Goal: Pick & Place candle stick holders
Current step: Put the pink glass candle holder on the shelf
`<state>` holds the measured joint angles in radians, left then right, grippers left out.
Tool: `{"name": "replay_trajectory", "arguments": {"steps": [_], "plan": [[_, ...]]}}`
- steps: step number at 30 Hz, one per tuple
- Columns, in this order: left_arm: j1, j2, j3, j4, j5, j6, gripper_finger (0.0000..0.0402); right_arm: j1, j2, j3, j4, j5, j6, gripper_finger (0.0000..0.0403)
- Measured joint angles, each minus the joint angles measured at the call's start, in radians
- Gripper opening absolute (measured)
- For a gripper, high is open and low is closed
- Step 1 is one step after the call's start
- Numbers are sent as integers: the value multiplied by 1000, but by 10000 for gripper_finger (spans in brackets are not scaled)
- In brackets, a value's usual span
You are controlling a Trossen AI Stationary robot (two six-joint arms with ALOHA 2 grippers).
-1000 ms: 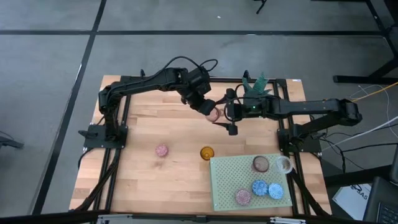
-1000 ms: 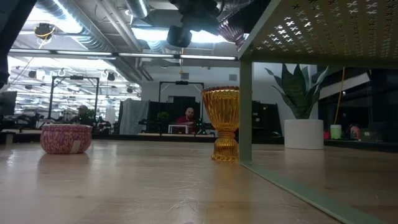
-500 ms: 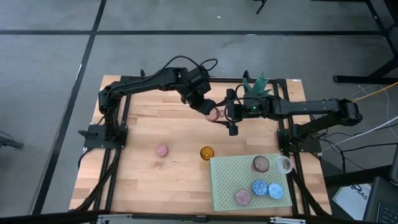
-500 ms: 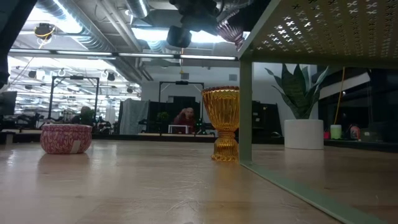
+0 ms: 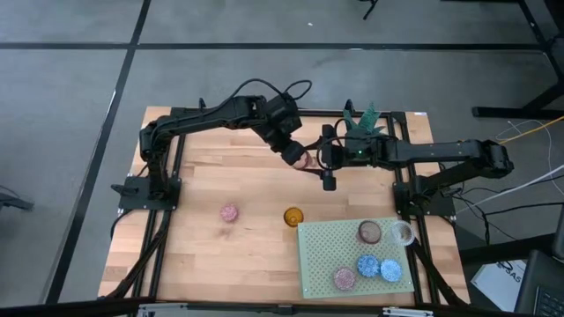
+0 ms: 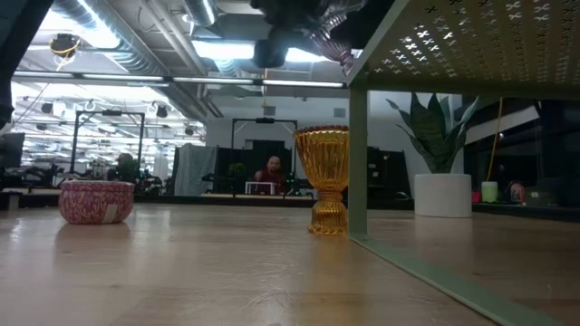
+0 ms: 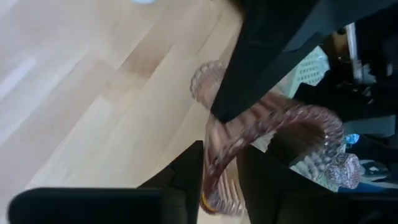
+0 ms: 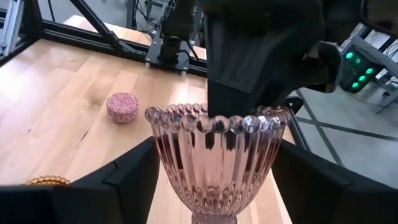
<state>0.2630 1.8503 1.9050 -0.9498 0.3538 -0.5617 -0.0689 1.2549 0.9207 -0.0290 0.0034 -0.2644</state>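
Above the table's far middle, the right (image 5: 324, 158) gripper clasps the pink ribbed holder (image 8: 217, 155) while the left gripper opens, letting go of its rim.

Both arms are black throughout, built of slender boxy links joined by rounded joint housings. The left arm (image 5: 207, 114) rises from a black base plate bolted at the table edge; a thin black cable loops in an arc above its wrist. The right arm (image 5: 432, 151) carries green indicator lights on its wrist housing, and black cabling trails from its base. The right gripper's fingers (image 8: 127, 177) are broad, flat, matte black plates. The left gripper's fingers (image 7: 183, 180) are likewise dark and smooth.
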Motion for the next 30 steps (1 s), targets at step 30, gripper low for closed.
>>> {"name": "replay_trajectory", "arguments": {"steps": [30], "plan": [[-14,-61,2,4,30,316,19,2,-8,1,85,-76,316,270]]}}
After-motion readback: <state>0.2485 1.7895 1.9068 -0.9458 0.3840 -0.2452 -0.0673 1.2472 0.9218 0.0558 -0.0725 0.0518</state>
